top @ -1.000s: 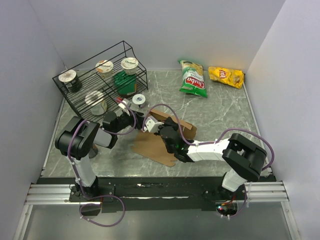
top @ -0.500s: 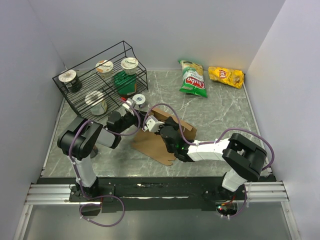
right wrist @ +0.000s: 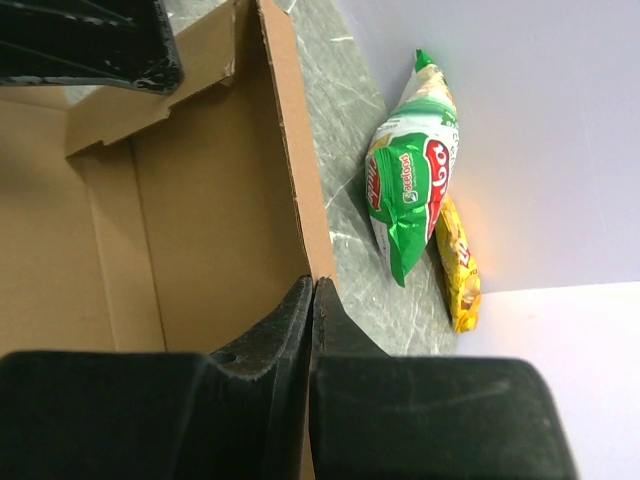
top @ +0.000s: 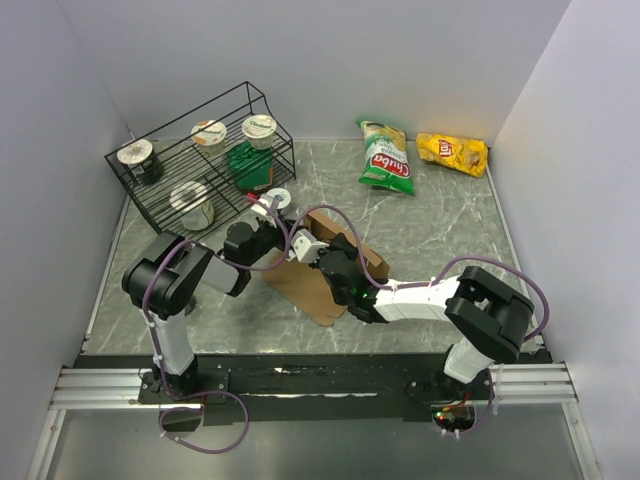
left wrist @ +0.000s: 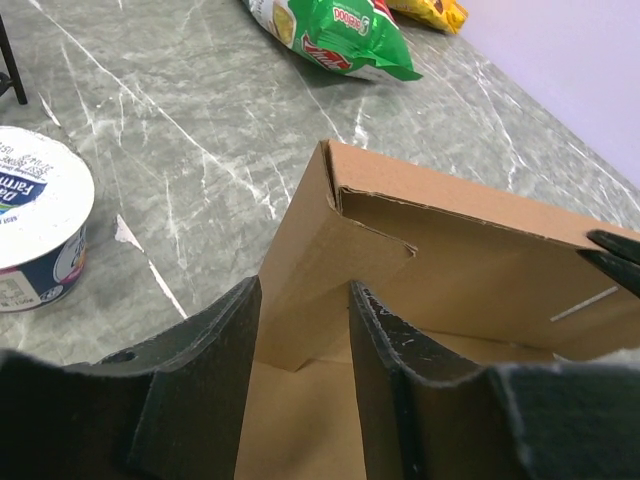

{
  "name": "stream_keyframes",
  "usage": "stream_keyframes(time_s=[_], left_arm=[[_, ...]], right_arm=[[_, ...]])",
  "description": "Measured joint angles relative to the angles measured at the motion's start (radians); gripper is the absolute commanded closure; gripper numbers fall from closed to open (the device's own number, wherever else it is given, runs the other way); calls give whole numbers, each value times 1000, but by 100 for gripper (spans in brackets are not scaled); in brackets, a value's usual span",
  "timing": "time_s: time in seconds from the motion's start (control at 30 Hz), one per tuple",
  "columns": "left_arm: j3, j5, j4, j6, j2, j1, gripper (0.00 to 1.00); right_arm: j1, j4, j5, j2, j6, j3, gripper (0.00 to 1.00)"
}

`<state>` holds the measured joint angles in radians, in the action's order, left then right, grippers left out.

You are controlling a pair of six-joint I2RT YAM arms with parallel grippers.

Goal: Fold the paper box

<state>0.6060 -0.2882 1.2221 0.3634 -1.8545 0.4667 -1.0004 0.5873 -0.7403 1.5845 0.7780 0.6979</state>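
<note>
The box (top: 305, 288) sits mid-frame in the top view, partly folded: one long wall and its end flaps stand and the rest lies flat. The right gripper (right wrist: 312, 298) pinches that wall's edge. The left gripper (left wrist: 302, 292) straddles an end flap, but I cannot tell whether it grips. The other walls and tabs are not yet folded.

Top view: left arm (top: 240, 245) and right arm (top: 410, 298) sit over the paper box (top: 300, 290), so its middle is hidden. Left wrist view: yogurt cup (left wrist: 35, 225) cut by left edge, green chip bag (left wrist: 335, 35) and yellow bag (left wrist: 432, 10) by top. Rack cup lids (top: 258, 126): print unreadable.
</note>
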Motion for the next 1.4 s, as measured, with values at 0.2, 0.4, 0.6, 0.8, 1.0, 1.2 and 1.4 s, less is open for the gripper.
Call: stream_keyframes(time_s=[0.2, 0.4, 0.6, 0.8, 1.0, 1.2, 1.4], left_arm=[[30, 24, -11, 5, -19, 10, 46], [40, 24, 2, 16, -40, 9, 44], [-8, 18, 50, 40, -41, 10, 46], [-63, -3, 56, 48, -35, 14, 46], [-76, -12, 63, 50, -27, 14, 48], [-142, 0, 74, 66, 14, 14, 49], [-277, 24, 77, 107, 114, 18, 49]], right_arm=[[5, -6, -1, 0, -10, 3, 96], [12, -8, 0, 0, -17, 5, 100], [13, -16, 4, -1, -22, 7, 100], [12, -57, 52, -34, -42, 7, 100], [5, -69, 79, -43, -50, 9, 100], [-23, -83, 95, -41, -51, 22, 100], [-66, -87, 138, -19, -50, 50, 100]])
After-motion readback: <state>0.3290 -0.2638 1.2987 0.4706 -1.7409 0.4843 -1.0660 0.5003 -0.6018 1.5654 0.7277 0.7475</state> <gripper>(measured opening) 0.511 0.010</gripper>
